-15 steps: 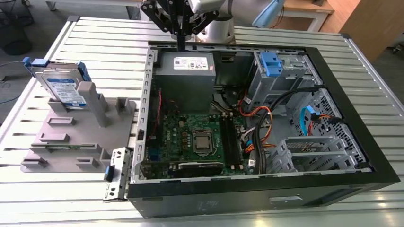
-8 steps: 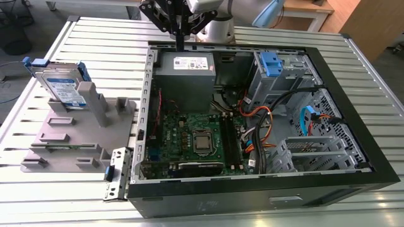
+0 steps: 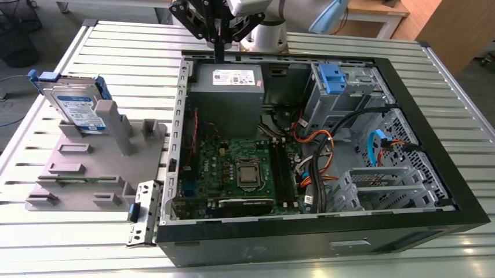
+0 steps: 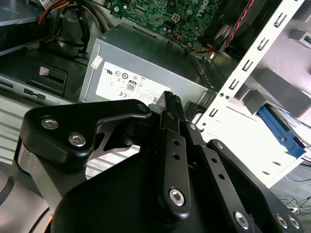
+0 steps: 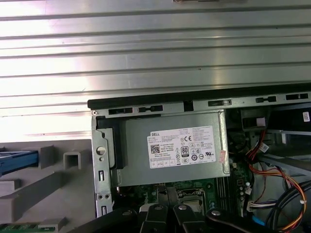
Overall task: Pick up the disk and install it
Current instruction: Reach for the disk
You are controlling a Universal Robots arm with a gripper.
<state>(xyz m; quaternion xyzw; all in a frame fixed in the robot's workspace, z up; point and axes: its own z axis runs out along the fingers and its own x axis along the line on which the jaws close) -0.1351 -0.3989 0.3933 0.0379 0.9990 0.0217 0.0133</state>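
Stands upright in matte grey plastic holder (image 3: 85,174): flat silver disk (image 3: 77,110), blue-framed. Hovers near boxy grey power supply (image 3: 228,87): black gripper (image 3: 219,59), claw narrow, empty.

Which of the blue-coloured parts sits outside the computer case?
The blue frame around the disk, standing on edge in the grey fixture at the exterior view's left. The blue latch and blue cable lie inside the case.

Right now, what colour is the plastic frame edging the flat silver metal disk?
Blue. The disk shows best in the exterior view.
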